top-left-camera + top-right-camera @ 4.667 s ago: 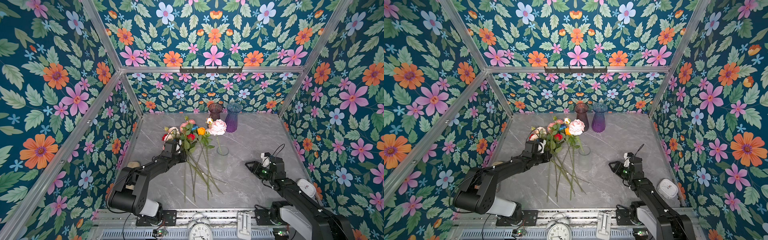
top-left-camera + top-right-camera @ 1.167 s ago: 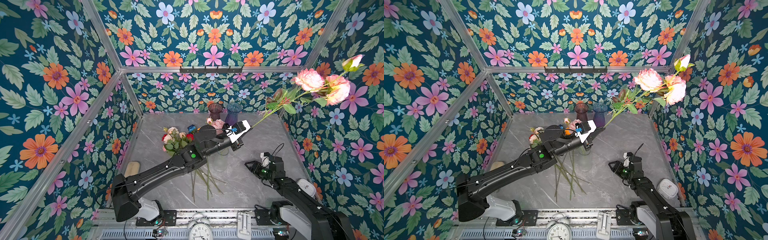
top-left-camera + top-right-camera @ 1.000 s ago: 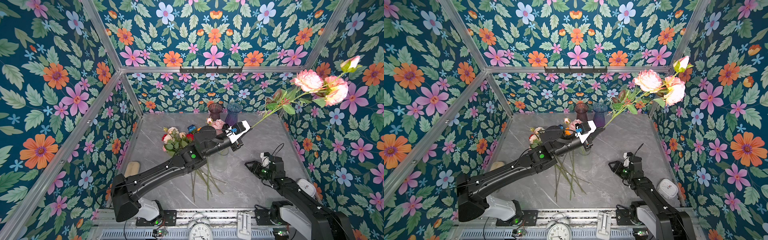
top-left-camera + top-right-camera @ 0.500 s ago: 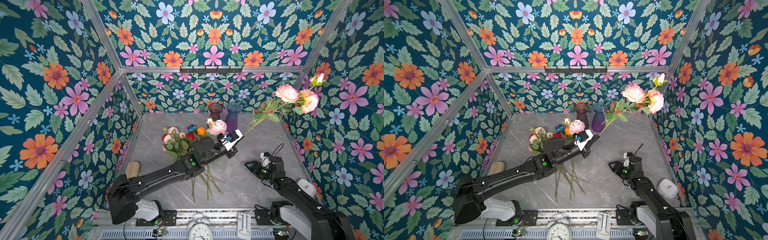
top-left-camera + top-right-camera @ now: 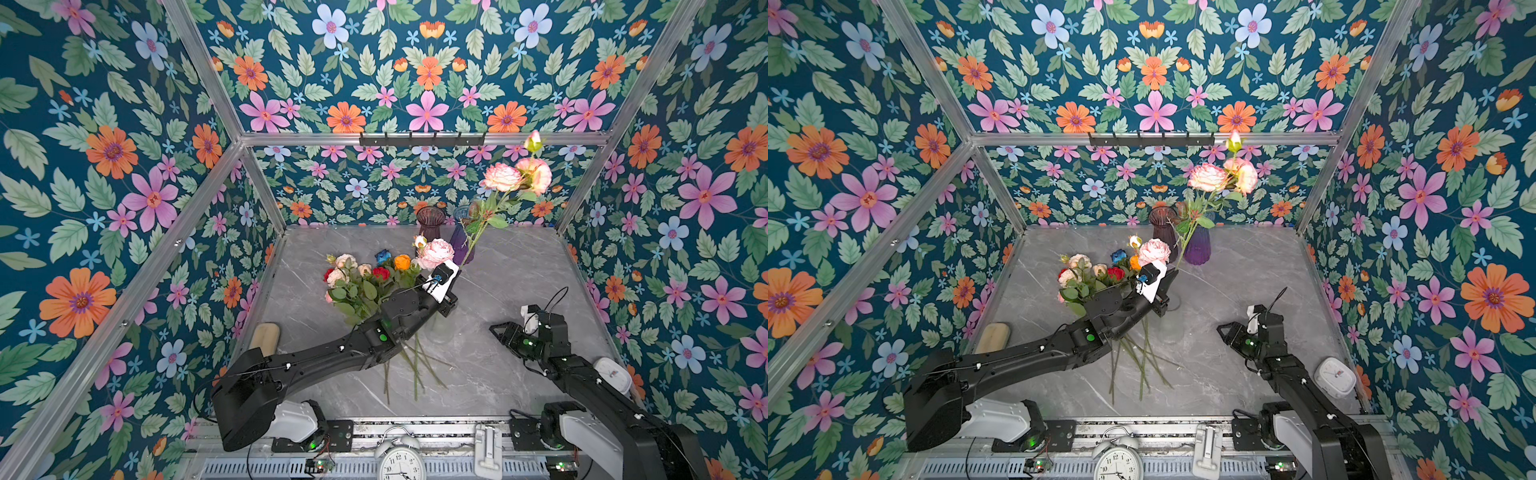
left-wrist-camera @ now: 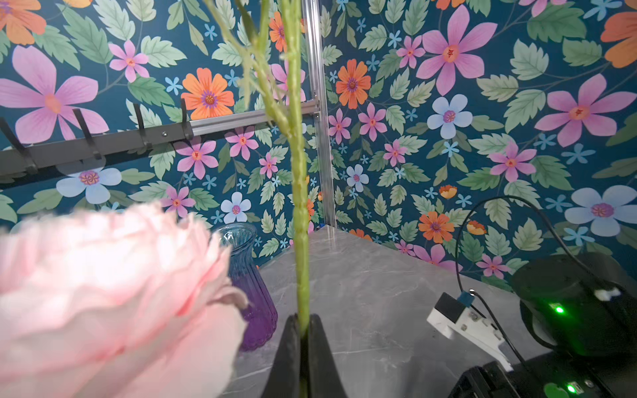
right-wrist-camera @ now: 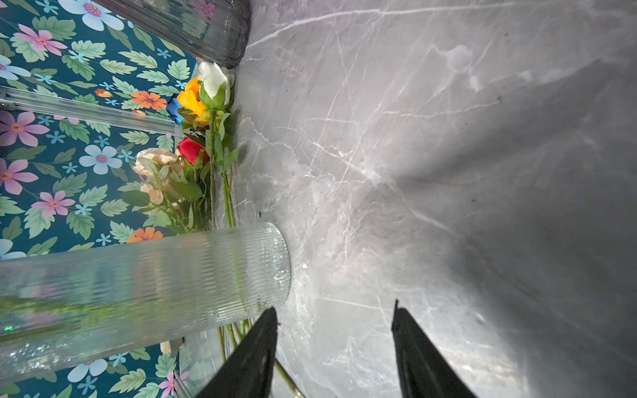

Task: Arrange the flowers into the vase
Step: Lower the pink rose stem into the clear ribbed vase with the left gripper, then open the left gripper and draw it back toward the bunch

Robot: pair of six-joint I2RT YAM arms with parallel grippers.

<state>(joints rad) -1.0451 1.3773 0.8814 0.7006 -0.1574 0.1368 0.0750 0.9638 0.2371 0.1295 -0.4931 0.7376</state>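
Grip status: left tool (image 6: 302,320) is clamped tight on the stem of the held flower (image 5: 503,176), low on its length, with nothing else in the jaws. The long axis runs from the tool up and away, leaning toward the back right corner in both top views. Two peach-pink blooms and a bud are at the high end; the cut end is down at the tool and hidden by it. The flower is fully airborne over the clear vase (image 7: 172,275), which stands on the tabletop (image 5: 519,270) beneath the left tool, as far as the top views show. The big pink bloom (image 6: 103,293) sits just beside the tool. It looks to be standing in that vase, but the arm hides its stem. My read is that the step in hand is insertion into the clear vase, not the purple vase (image 5: 461,249) or the dark vase (image 5: 430,218) at the back. To do it well, rotate the wrist until the stem is near vertical, centre the cut end over the mouth, then go straight down. The head is top-heavy and will want to swing, so go slow and release only once the lower stem is well inside the rim. Avoid the pink bloom on the descent. Right tool (image 7: 334,305) has its jaws parted and empty, low over the tabletop near the vase base; it could steady the glass. Loose flowers (image 5: 365,286) lie on the tabletop to the left, heads toward the back wall and stems toward the front.
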